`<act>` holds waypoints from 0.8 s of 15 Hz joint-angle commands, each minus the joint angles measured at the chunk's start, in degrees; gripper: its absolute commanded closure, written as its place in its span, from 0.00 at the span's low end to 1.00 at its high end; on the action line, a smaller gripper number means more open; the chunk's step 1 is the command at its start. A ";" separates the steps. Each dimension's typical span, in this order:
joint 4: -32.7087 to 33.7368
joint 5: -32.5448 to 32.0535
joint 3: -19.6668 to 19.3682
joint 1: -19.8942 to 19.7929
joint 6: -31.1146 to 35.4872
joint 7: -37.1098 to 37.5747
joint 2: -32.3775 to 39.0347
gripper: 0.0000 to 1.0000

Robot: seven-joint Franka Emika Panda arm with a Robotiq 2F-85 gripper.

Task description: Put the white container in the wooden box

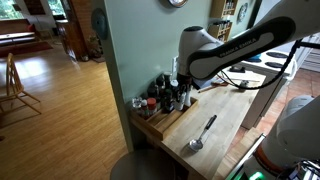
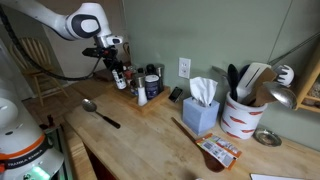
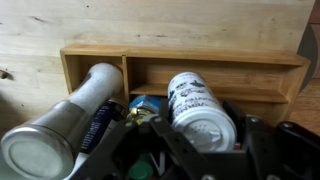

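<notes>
In the wrist view the white container [image 3: 203,112], a pale cylinder with black print and a shaker lid, stands between my gripper's fingers [image 3: 200,135], which sit close against both its sides. Its base is above a compartment of the wooden box [image 3: 90,52], a light wood tray with low sides and dividers. In both exterior views the gripper [image 1: 178,88] [image 2: 115,62] hangs low over the box [image 1: 160,124] [image 2: 150,101], which lies against the wall among bottles. The container itself is visible there.
A tall silver bottle [image 3: 70,115] and a blue-capped bottle [image 3: 150,104] stand in the box beside the container. A metal ladle [image 1: 201,133] [image 2: 100,112] lies on the wooden counter. A tissue box [image 2: 201,108] and a utensil crock [image 2: 242,112] stand further along.
</notes>
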 commanded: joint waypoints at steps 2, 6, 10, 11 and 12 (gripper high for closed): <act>1.71 2.21 -1.39 0.64 2.74 -1.69 5.96 0.70; 2.74 2.90 -1.72 0.38 3.44 -1.50 9.65 0.70; 3.61 3.54 -2.19 0.21 3.66 -1.69 12.33 0.70; 3.80 3.68 -2.28 0.18 3.63 -1.68 12.82 0.70; 3.98 3.69 -2.33 0.13 3.58 -1.56 13.30 0.70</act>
